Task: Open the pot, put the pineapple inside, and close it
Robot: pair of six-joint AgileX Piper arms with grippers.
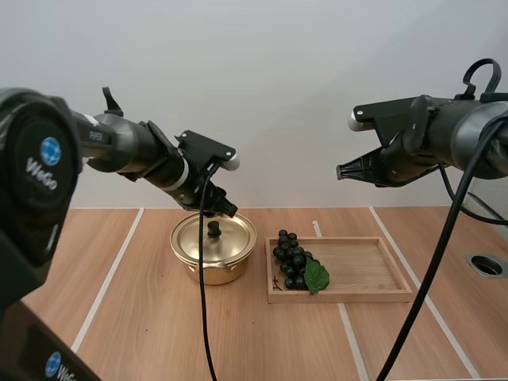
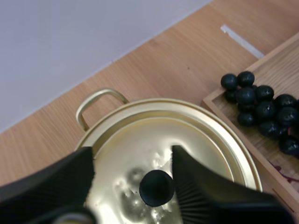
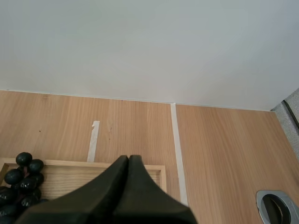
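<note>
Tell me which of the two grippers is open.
The left gripper: its fingers stand apart, flanking the black knob of the pot's lid. The right gripper is shut, fingers together as one wedge.

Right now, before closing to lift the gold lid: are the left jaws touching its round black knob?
Cannot tell. In the left wrist view the round black knob sits between the left gripper's open jaws, seemingly against one; depth unclear.

Left black-and-grey jointed arm [image 1: 119,147] wears a round blue badge [image 1: 50,151] with white lettering. The left gripper [image 2: 132,156] has black ribbed fingers [image 2: 205,196], and there's the dark-grey right arm [image 1: 460,131].
</note>
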